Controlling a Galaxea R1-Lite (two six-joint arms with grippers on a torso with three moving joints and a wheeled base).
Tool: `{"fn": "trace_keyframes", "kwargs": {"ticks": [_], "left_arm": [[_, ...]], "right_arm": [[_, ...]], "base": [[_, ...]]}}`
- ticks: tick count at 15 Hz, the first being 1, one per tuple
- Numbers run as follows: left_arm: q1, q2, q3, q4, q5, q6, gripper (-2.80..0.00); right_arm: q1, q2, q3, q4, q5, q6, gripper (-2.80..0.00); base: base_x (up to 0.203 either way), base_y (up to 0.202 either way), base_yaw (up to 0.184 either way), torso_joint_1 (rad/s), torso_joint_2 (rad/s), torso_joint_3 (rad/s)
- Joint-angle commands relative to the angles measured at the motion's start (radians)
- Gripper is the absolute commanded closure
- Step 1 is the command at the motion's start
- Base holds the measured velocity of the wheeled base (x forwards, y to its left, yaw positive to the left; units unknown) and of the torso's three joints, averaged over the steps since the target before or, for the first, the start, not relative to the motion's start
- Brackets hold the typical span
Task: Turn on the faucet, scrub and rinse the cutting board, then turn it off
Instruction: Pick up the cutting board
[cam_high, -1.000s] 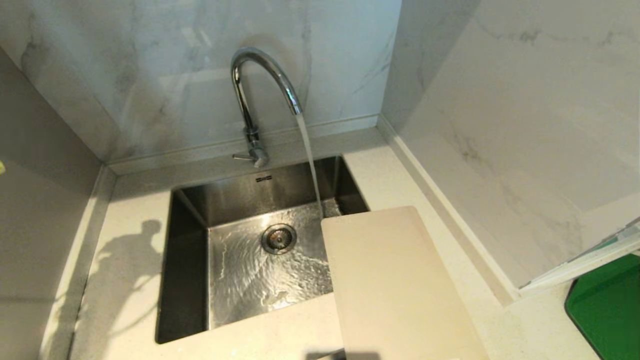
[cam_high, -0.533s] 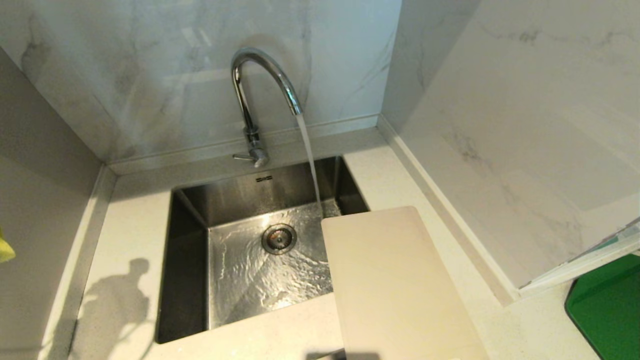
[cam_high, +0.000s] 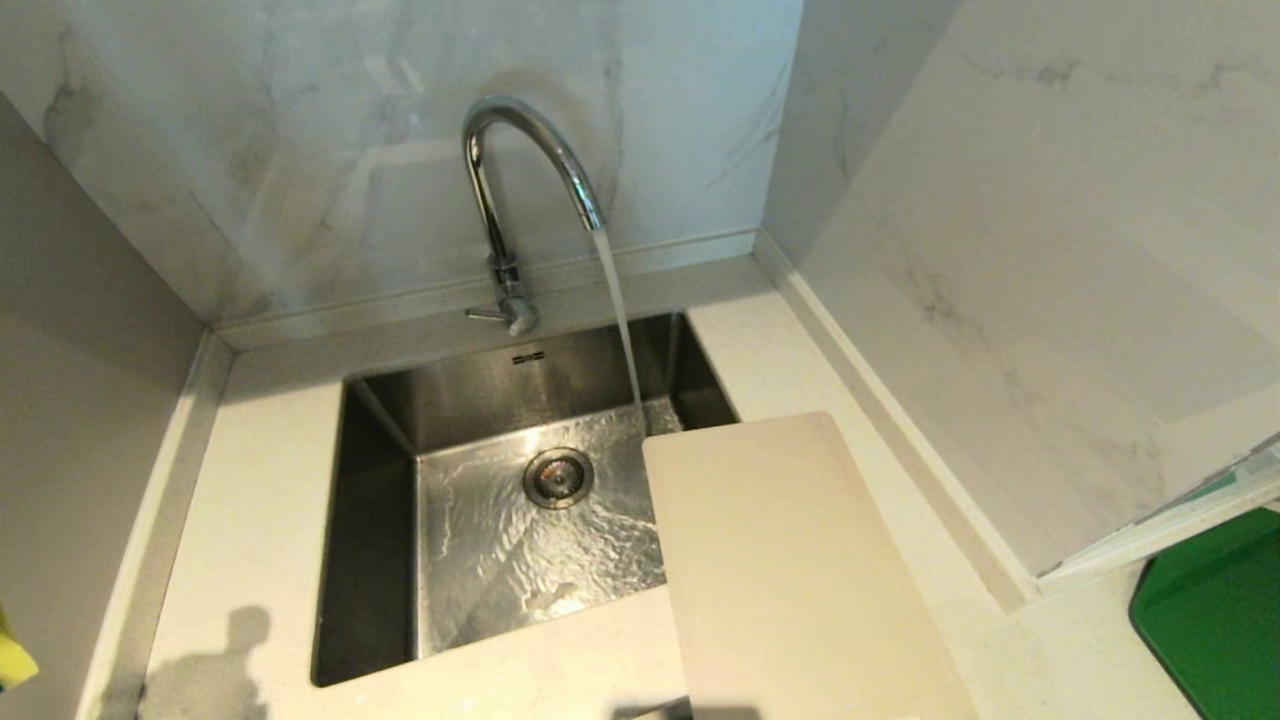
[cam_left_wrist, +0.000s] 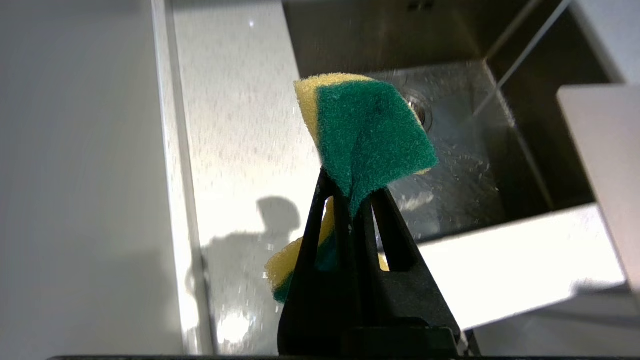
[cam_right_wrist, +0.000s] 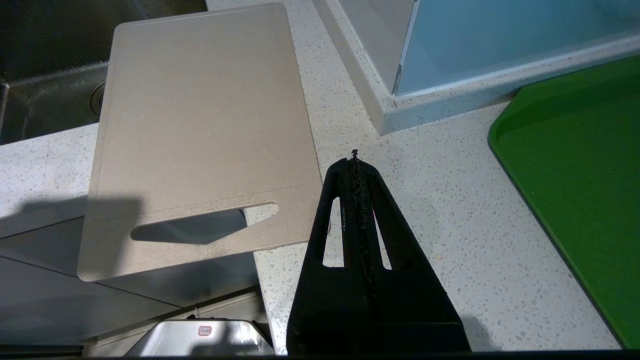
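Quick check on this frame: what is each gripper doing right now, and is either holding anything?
Left gripper: shut on the yellow-green sponge, beside the sink.
Right gripper: shut, empty, over the counter beside the cutting board.

Faucet (cam_high: 527, 165) running into sink (cam_high: 380, 420), cutting board (cam_high: 790, 570) overhanging, perhaps sponge (cam_high: 12, 660) at edge

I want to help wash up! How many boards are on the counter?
1. The cream-white cutting board lies right of the sink, one corner over the basin. A dark green tray sits at the far right, partly out of view.
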Motion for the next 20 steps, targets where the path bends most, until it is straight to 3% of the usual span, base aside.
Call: {"fn": "trace_keyframes", "kwargs": {"ticks": [1, 10, 13, 15, 17, 20], "left_arm": [[-0.001, -0.107, 0.085, 0.000, -0.002, 0.004, 0.00], [-0.007, -0.346, 0.313, 0.006, 0.005, 0.054, 0.00], [-0.007, -0.346, 0.334, -0.079, 0.049, 0.082, 0.00], [-0.007, -0.346, 0.338, -0.088, 0.032, 0.137, 0.00], [-0.007, -0.346, 0.338, -0.026, 0.030, 0.122, 0.00], [-0.007, -0.346, 0.339, -0.017, -0.023, 0.105, 0.00]], "right_arm": [[-0.001, 0.000, 0.001, 0.000, 0.000, 0.000, 0.00], [0.000, 0.000, 0.002, 0.000, -0.001, 0.000, 0.00], [-0.001, 0.000, 0.002, 0.000, -0.001, 0.001, 0.00], [0.000, 0.000, 0.002, 0.000, 0.000, 0.000, 0.00], [0.000, 0.000, 0.000, 0.000, 0.000, 0.000, 0.00], [-0.001, 0.000, 0.002, 0.000, -0.001, 0.000, 0.00]], "base": [[0.000, 0.000, 0.000, 0.000, 0.00, 0.000], [0.000, 0.000, 0.000, 0.000, 0.00, 0.000], [0.000, 0.000, 0.000, 0.000, 0.00, 0.000], [0.000, 0.000, 0.000, 0.000, 0.00, 0.000], [0.000, 0.000, 0.000, 0.000, 0.00, 0.000], [0.000, 0.000, 0.000, 0.000, 0.00, 0.000]]}}
